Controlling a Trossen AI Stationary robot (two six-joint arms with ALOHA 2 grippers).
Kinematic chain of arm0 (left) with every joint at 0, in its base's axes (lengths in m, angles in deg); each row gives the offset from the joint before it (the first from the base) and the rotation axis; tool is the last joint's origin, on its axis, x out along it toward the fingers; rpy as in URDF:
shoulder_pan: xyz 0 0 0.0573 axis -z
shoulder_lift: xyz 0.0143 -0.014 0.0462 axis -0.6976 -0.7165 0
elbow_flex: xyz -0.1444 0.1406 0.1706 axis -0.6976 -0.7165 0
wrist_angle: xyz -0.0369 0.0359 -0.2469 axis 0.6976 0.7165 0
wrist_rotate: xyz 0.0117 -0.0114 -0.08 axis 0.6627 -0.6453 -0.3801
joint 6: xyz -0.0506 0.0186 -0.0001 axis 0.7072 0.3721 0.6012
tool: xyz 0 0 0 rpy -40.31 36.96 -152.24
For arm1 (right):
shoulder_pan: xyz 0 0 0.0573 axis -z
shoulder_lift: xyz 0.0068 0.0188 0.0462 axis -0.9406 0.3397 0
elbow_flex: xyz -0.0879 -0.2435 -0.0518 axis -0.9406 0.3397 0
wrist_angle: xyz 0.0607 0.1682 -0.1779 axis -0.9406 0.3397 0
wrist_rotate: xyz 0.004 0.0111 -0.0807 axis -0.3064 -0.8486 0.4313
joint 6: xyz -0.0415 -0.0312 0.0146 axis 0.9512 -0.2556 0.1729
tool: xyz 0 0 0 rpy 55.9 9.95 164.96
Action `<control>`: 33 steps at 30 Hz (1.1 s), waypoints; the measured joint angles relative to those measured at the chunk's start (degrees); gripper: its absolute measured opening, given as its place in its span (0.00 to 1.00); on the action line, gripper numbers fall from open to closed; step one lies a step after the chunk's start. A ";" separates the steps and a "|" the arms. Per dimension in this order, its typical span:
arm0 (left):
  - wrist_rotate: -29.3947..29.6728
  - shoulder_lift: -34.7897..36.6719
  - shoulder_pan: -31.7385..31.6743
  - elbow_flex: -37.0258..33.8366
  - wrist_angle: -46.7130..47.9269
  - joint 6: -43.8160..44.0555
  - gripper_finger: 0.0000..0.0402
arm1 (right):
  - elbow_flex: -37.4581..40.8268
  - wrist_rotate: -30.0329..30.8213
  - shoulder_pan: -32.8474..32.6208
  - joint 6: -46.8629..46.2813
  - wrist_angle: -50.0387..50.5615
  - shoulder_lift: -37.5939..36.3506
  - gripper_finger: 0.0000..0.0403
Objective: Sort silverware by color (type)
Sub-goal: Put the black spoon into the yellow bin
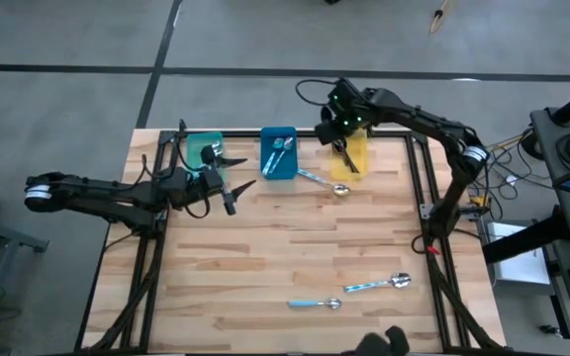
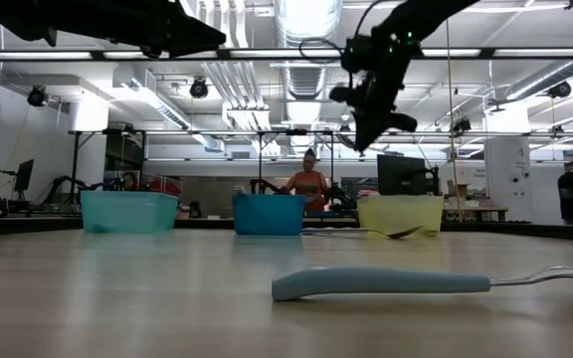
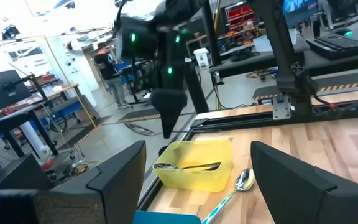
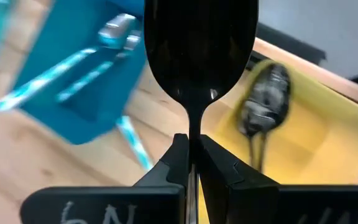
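Note:
My right gripper is shut on a dark spoon above the yellow bin, where another dark spoon lies. The blue bin holds blue-handled silver spoons. One such spoon lies on the table beside the blue and yellow bins, and two more lie near the front edge. My left gripper is open and empty, in front of the teal bin. My right gripper pinches the dark spoon's thin neck, just behind the bowl, between its two fingers. The spoon runs across the fingers, with its bowl sticking out to one side. It is lifted clear over the yellow bin.
The three bins stand in a row along the table's far edge. A black frame rail runs along each side of the wooden table. Bare wood lies in the table's middle. People show in the room beyond.

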 joint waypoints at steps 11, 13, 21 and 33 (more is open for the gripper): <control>0.51 0.02 0.00 0.00 -0.10 0.00 0.66 | 0.00 -7.10 7.00 0.86 5.22 8.02 0.03; 0.51 0.02 0.00 0.00 -0.09 0.00 0.66 | 0.02 -7.14 7.79 1.78 7.45 9.06 0.03; 0.51 0.02 0.00 0.00 -0.09 -0.17 0.66 | 0.02 -7.03 10.00 3.93 8.87 11.76 0.03; 0.51 0.02 0.00 0.00 -0.11 -0.17 0.66 | 0.10 -2.67 10.00 6.96 8.66 13.38 0.03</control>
